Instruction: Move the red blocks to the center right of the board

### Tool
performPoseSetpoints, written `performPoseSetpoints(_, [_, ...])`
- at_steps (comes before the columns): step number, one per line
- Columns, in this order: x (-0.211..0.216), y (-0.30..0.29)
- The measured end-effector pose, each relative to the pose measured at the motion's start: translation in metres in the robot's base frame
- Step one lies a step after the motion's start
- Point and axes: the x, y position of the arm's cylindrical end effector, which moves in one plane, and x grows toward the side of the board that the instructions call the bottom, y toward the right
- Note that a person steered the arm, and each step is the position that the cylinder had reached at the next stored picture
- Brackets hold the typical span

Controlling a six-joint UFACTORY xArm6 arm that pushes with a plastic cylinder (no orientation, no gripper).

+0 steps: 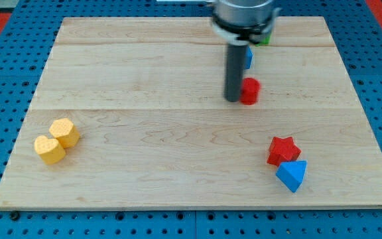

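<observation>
Wooden board (144,179) w/ my tip (233,99), a plain rod w/ no claw to open or close, touching the left side of a small red block (250,91) above centre, red star block (282,150) near the board's lower-right; both look light, rigid, prob. slide easily, push on left sides.

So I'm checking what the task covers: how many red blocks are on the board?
2. A small red block touches my tip on its right, upper middle. A red star sits lower right, against a blue block.
</observation>
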Motion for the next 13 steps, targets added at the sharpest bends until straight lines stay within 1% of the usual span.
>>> performPoseSetpoints(1, [-0.012,0.069])
performPoseSetpoints(2, [0.047,0.097])
performPoseSetpoints(3, [0.147,0.163])
performPoseSetpoints(4, [0.176,0.096])
performPoseSetpoints(5, [0.145,0.029])
performPoseSetpoints(6, [0.119,-0.022])
performPoseSetpoints(7, [0.087,0.003])
performPoseSetpoints(8, [0.097,0.037])
performPoseSetpoints(9, [0.123,0.045])
performPoseSetpoints(10, [0.086,0.081])
performPoseSetpoints(11, [0.047,0.098])
performPoseSetpoints(12, [0.07,0.129])
performPoseSetpoints(13, [0.044,0.124])
